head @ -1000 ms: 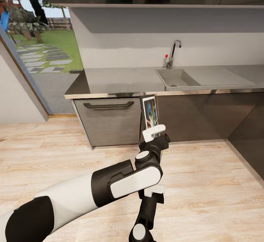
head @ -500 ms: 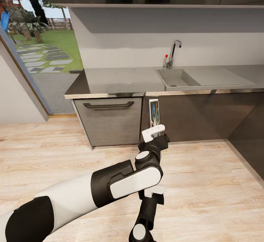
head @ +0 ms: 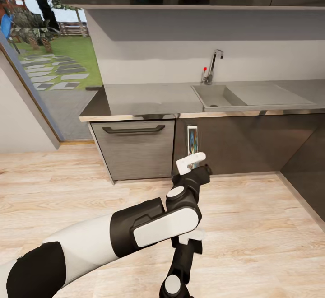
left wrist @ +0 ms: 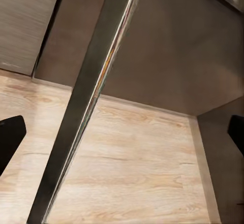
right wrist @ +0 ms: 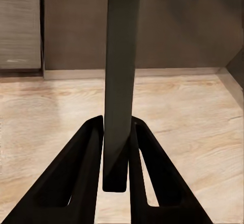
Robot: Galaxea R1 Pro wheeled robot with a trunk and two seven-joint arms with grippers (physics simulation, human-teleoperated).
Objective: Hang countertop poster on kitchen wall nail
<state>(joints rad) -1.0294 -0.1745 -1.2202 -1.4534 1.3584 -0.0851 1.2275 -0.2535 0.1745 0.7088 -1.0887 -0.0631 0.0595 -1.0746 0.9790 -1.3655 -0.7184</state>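
Clearly the thin, stiff framed Star Wars poster [head: 193, 141], upright at frame centre, is light; the right gripper [right wrist: 118, 132] pinches its lower edge, the left gripper [left wrist: 122, 132] spread wide.

The poster [head: 192, 141] shows dark blue artwork inside a white border. The counter [head: 149, 99] is glossy grey over dark brown cabinets [head: 253, 146]. The floor [head: 253, 225] is pale wood-grain plank. The right pincer's fingers [right wrist: 81, 178] are black.
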